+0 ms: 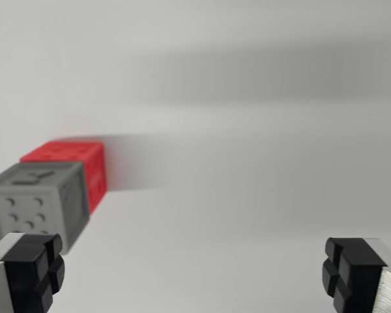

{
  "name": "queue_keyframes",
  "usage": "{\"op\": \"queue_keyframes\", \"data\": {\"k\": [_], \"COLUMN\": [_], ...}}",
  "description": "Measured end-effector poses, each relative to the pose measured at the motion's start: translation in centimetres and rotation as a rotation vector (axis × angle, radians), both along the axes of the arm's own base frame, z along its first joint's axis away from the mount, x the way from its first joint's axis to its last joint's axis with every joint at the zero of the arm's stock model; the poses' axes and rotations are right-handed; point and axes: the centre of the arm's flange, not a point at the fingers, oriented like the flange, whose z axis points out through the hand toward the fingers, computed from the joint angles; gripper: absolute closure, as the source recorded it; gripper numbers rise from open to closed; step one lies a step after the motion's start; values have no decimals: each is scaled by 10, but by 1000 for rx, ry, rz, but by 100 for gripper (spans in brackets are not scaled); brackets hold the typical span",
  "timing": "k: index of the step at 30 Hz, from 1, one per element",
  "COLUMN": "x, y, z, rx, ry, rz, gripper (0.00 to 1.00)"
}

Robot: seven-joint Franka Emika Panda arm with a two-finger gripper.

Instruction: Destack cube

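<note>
A pale, matte white tabletop (247, 195) fills the wrist view, with a soft, broad band of shadow lying across its far part and a fainter shadow trailing off beside the cubes.

The end effector (192, 270) sits at the bottom edge of the picture, its two black, ribbed fingertip pads (34, 267) showing in the lower corners on silver fingers. The jaws stand wide apart, with only bare tabletop between them; nothing is gripped.

Ahead of the end effector's left finger, toward the wrist view's left, are two cubes. The grey cube (42, 202) is the nearer one, just beyond the left pad, which overlaps its lower edge in the picture; whether they touch cannot be told. Its facing side shows round pips like a die, and another side bears a recessed mark. The red cube (78, 163) lies beneath the grey one, farther from the end effector, two of its sides visible, also with round pips. The two cubes appear pressed together or very nearly so, resting one on the other rather than side by side on the tabletop. Both lie left of the gap between the fingers.
</note>
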Motion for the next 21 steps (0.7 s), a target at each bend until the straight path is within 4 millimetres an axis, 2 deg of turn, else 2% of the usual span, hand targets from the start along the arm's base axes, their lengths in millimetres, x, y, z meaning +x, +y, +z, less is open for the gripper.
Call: {"op": "queue_keyframes", "data": {"k": [21], "x": [-21], "y": [67], "z": [-50], "rx": [-1], "ry": [0], "rz": [14], "gripper": [0]}}
